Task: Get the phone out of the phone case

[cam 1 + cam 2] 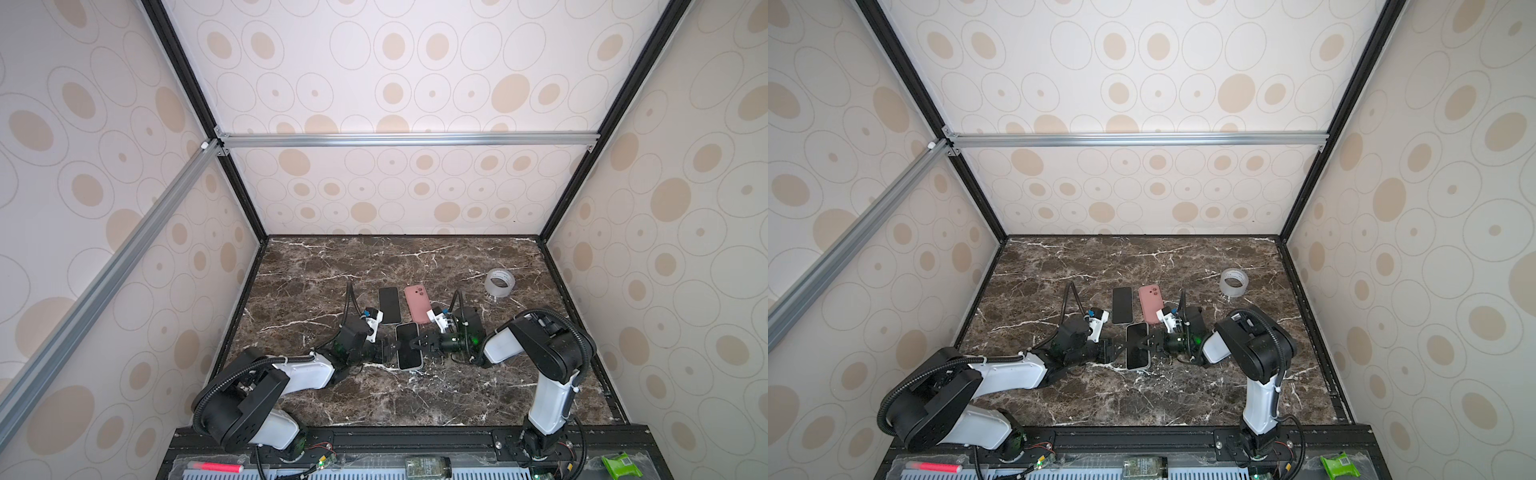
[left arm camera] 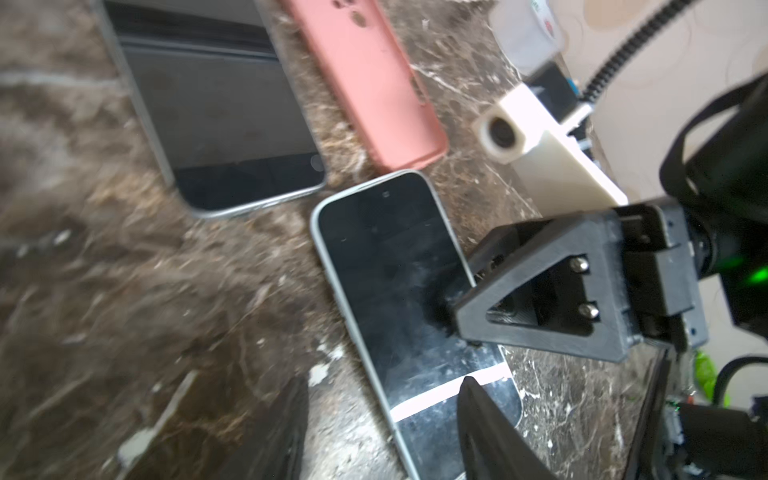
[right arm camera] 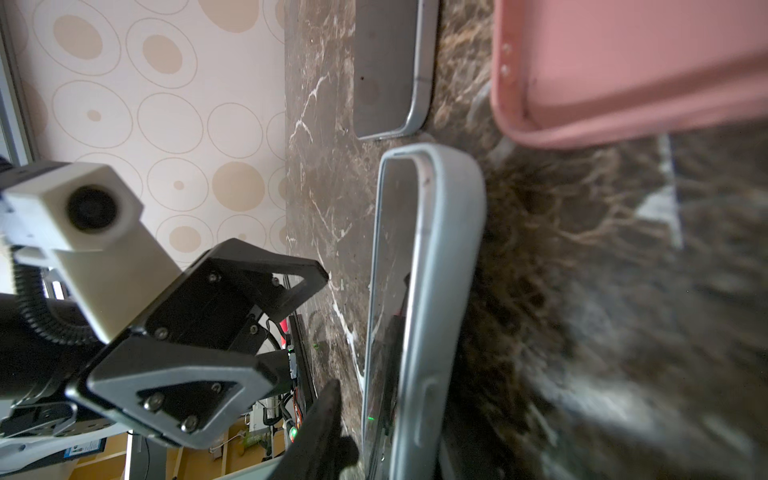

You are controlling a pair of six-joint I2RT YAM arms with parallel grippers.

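The right pincer (image 2: 461, 291) reaches in from the right. Its tips are over the right long edge of the cased phone (image 1: 409, 360), and one of them rests on the glass. Its jaws stand partly apart; whether they pinch the rim of the case cannot be told. The left pincer (image 3: 299, 325) faces it from the other side, released, with jaws apart and nothing between them, just beside the phone's left long edge.

Between the two lies the task's thing, screen up and seated in a pale grey case (image 3: 440, 270), near the middle of the bench (image 1: 374, 399). Its long axis runs away from the robot's base toward the back wall, so both pincers meet it across its short width. The right one is the nearer.

Just beyond its far end lie a bare dark phone (image 1: 389, 305) and a pink case (image 1: 417, 305), side by side.

The coming move, I judge, turns on that crosswise approach: one side pins the case while the other peels the rim away.
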